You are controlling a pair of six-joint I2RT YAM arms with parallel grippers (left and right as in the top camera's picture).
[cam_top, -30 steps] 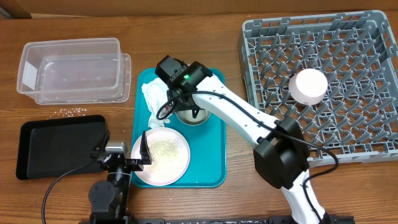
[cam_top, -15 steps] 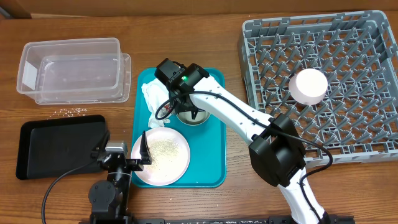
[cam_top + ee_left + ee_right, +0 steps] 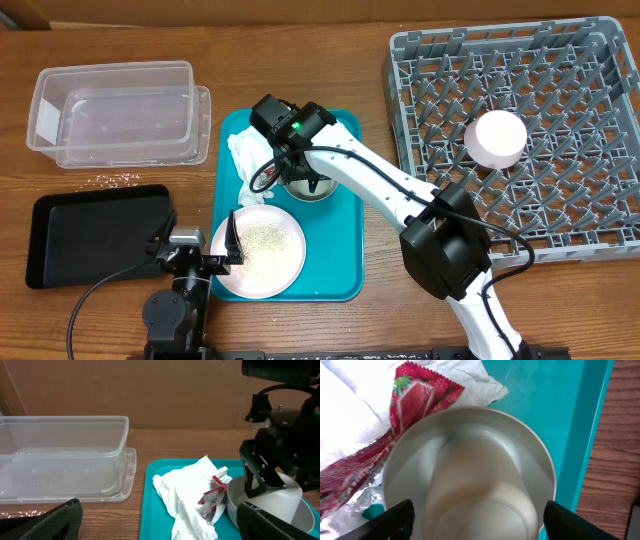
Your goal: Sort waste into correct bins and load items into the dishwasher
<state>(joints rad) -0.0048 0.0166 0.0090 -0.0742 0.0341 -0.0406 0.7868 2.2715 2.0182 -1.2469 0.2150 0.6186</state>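
My right gripper (image 3: 300, 172) (image 3: 480, 527) is open, low over the grey bowl (image 3: 312, 193) (image 3: 535, 450) on the teal tray. A white cup (image 3: 480, 495) lies inside the bowl, between my fingers. Crumpled napkins (image 3: 250, 158) (image 3: 187, 487) and a red foil packet (image 3: 420, 395) (image 3: 216, 494) lie against the bowl's left side. The pink plate (image 3: 258, 250) with rice crumbs sits at the tray's front. My left gripper (image 3: 200, 242) (image 3: 160, 530) is open and empty by the plate's left edge. The small pink bowl (image 3: 495, 138) lies upside down in the grey rack (image 3: 560, 200).
The clear tub (image 3: 115, 110) (image 3: 60, 450) stands at the back left and the black tray (image 3: 95, 235) in front of it. Loose crumbs (image 3: 112, 180) lie on the table between them. The teal tray (image 3: 340, 250) (image 3: 560, 400) is in the middle.
The right arm's elbow has shifted slightly left. Its gripper stays over the grey bowl. The left arm has not moved.
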